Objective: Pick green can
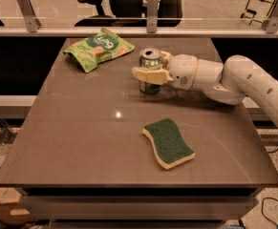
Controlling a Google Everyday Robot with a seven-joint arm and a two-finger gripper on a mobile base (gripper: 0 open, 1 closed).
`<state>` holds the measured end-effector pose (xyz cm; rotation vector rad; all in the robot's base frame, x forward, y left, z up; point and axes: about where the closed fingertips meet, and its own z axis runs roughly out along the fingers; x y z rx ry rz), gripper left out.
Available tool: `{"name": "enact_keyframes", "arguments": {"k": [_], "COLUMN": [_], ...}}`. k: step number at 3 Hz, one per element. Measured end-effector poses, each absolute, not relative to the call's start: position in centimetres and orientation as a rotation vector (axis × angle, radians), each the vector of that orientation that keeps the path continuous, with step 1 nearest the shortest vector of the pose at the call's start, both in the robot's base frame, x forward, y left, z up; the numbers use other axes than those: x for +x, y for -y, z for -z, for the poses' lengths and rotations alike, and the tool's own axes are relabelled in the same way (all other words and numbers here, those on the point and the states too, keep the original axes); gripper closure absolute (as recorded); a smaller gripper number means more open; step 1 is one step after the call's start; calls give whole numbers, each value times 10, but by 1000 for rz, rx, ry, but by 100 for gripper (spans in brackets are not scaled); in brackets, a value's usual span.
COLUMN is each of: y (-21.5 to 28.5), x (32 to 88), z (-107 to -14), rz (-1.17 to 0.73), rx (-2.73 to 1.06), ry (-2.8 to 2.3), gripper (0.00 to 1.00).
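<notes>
The green can (pixel 150 86) stands upright on the brown table (pixel 81 142), at the back and right of centre, its silver top showing. My gripper (pixel 148 66) comes in from the right on a white arm and sits around the can. The near finger (pixel 148 75) lies across the can's front and the far finger (pixel 165 56) shows behind it. The fingers look pressed against the can's sides. The can's base is at table level.
A flat green snack bag (pixel 98 48) lies at the back left of the can. A dark green sponge with a yellow base (pixel 168 142) lies in front, right of centre. A glass railing and office chairs stand behind the table.
</notes>
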<state>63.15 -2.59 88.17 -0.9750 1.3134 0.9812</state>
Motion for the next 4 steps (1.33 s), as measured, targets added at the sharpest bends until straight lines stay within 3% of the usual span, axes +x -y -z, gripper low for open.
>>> {"name": "enact_keyframes", "arguments": {"k": [1, 4], "y": [29, 49], "x": [630, 628], "z": [-884, -911], "rz": [-968, -922], "rx": [-974, -976], "ry": [-1313, -1258], "gripper": [100, 100]}}
